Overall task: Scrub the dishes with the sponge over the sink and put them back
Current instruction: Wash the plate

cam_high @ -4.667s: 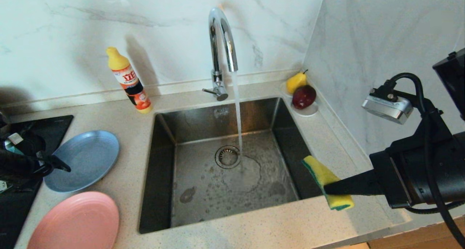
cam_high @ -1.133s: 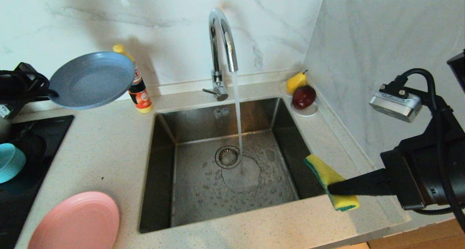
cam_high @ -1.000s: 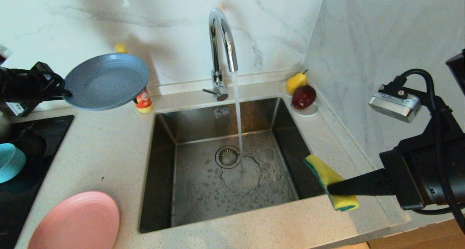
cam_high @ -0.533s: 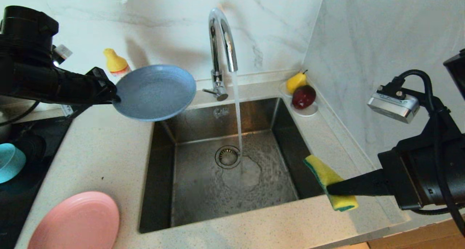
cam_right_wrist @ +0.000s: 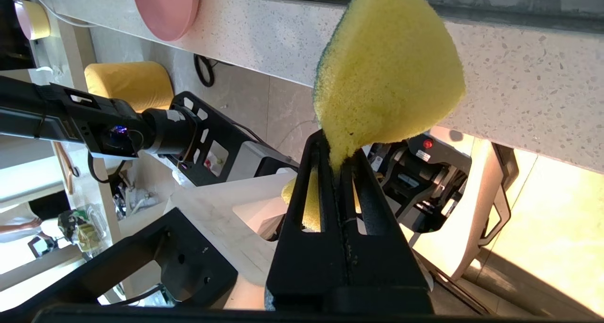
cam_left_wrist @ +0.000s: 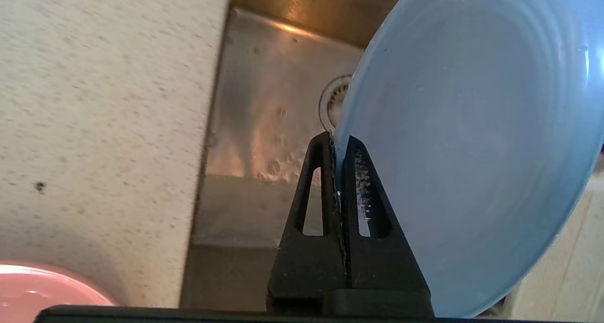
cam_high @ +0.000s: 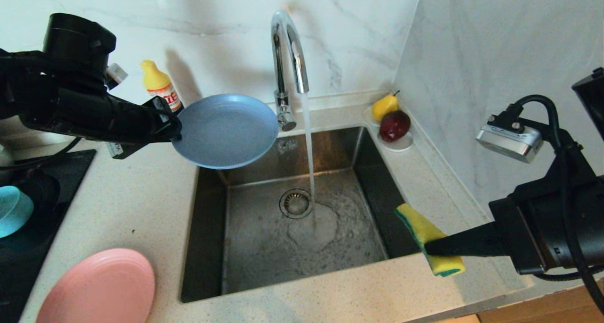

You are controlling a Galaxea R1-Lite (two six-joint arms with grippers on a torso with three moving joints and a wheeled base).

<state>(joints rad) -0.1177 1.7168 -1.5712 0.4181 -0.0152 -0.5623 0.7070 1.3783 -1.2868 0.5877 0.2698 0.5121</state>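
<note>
1. Swinging in from over the desk's left side, the left tool (cam_high: 175,133) has carried the grey-blue plate (cam_high: 225,130) across, and it now hangs over the back-left corner of the sink (cam_high: 210,247). A moment ago that plate was out past the soap bottle (cam_high: 160,85).
2. Left tool is pinched tight on the plate's near rim; the left wrist view shows both fingers (cam_left_wrist: 325,205) clamped on the edge with the plate (cam_left_wrist: 472,144) standing away from them, drain visible beyond.
3. Right tool (cam_high: 427,247) holds at the sink's front-right corner, squeezed down on the sponge (cam_high: 427,236), which juts up and toward the basin, yellow face showing, green layer along its back edge.
4. The key relation: the plate lies to the left of the sponge and farther back, with the running stream from the tap (cam_high: 288,54) and the drain between them. Well apart, no contact yet.
5. The plate's face looks up and slightly toward the robot, roughly level, its handle-like axis running from the left tool rightward into the basin.
6. My read: either the plate comes on toward the water or the right arm crosses the basin to meet it; the left tool, with its plate, is the one nearer the stream.
7. Waiting their turn: pink plate (cam_high: 96,287) at the desk's front-left corner, teal bowl (cam_high: 12,210) at the left edge on the stovetop (cam_high: 28,247).
</note>
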